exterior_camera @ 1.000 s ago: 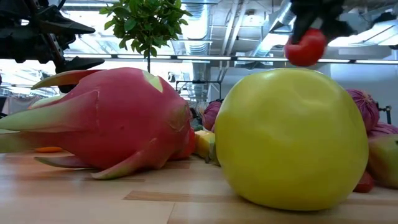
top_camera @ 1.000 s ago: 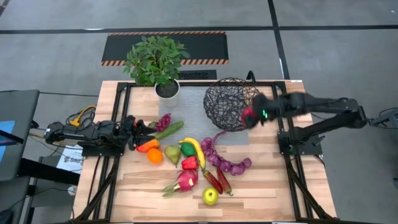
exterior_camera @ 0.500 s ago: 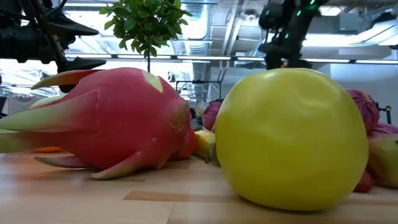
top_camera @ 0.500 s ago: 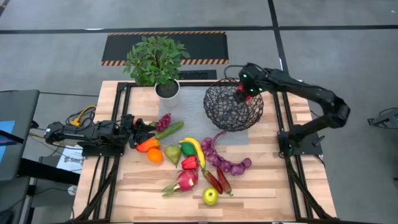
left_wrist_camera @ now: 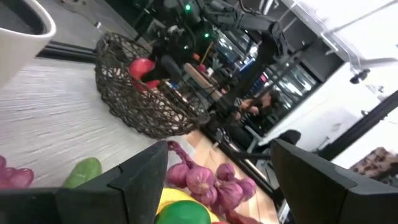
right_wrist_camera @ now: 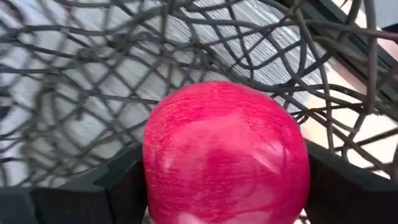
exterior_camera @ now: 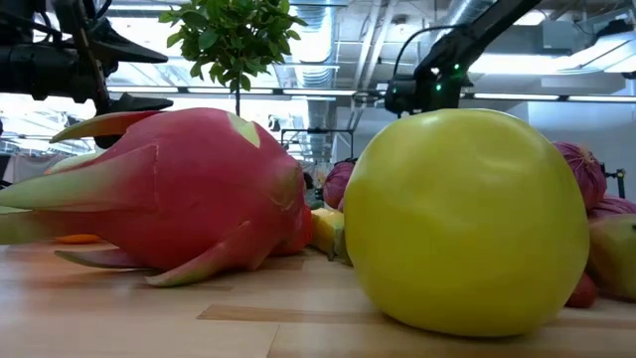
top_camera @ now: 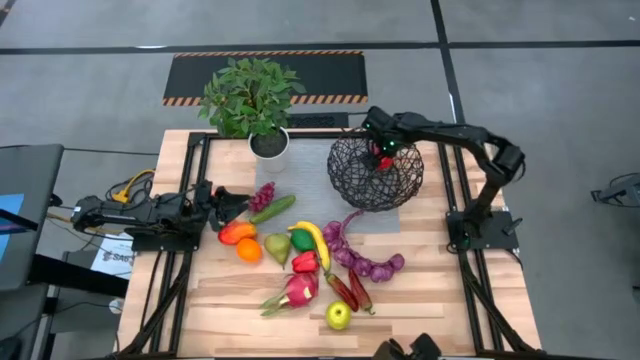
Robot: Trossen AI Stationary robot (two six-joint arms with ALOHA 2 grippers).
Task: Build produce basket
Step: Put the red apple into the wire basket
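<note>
The dark wire-mesh basket stands on a grey mat at the far right of the table. My right gripper reaches down into it, shut on a round red fruit, which the left wrist view also shows as a red fruit inside the basket. The other produce lies mid-table: banana, orange, pink dragon fruit, purple onion string, cucumber and yellow-green apple. My left gripper waits open at the left edge, level, beside the produce. My right gripper has the red fruit's two opposite sides between its two fingers. The fingers come steeply from above, through the basket's open top. The fruit sits inside the basket; whether it rests on the mesh, I cannot tell.
A potted plant in a white pot stands at the far edge, left of the basket. In the low view the apple and dragon fruit fill the foreground. Bare wood lies along the near edge and right side.
My right gripper has carried the red fruit from the basket's right side over its rim toward the table's far left, tipped more steeply downward, and sunk into the basket. The produce on the table has not moved.
</note>
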